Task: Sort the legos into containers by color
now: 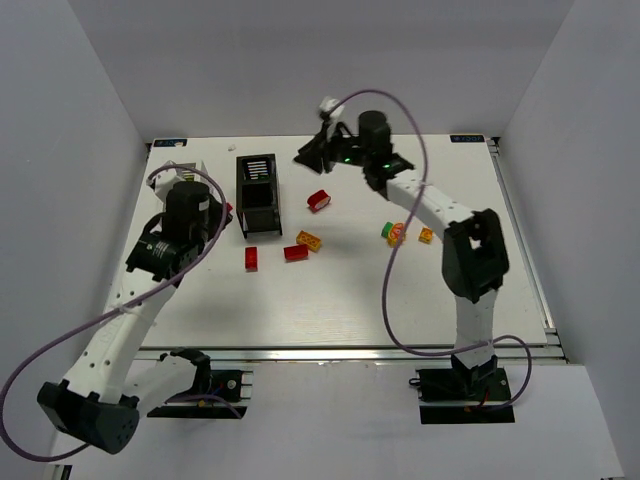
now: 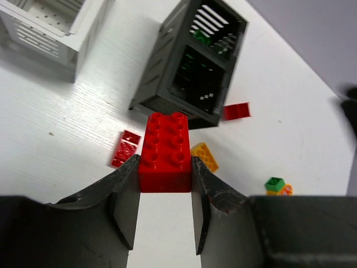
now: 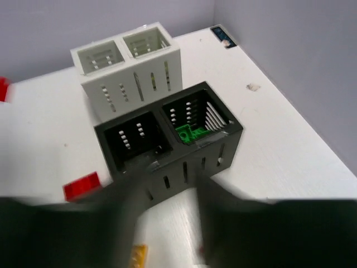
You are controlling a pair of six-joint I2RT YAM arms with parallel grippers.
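At the table's [image 1: 340, 300] far left, the left gripper [image 2: 164, 163] is clamped on a red brick [image 2: 165, 146], one finger on each long side, and carries it clear of the surface. The white bin [image 2: 49, 29] lies ahead and to its left, the black bin [image 2: 167, 84] straight ahead. The two bins stand side by side, near but apart. The right gripper [image 1: 318, 150] hangs over the far side just beside the black bin. Its fingers are blurred but stand apart with nothing between them. A green brick [image 3: 189, 134] lies in one compartment of the black bin.

Step in hand, by judgement: delivery of the red brick. With green in the black bin, the white bin looks the likelier home; I can make out no contents in its compartments. The next move calls for a swing left and centring over one compartment. Release should come from just above the rim, so the brick does not catch the dividing wall.

Room: the white bin sits close to the left wall, so the approach is tight on that side. The right gripper is near the black bin, and both grippers over the bins at once would risk contact. Other bricks [image 1: 296, 253] lie on the open middle, well clear of the edges.
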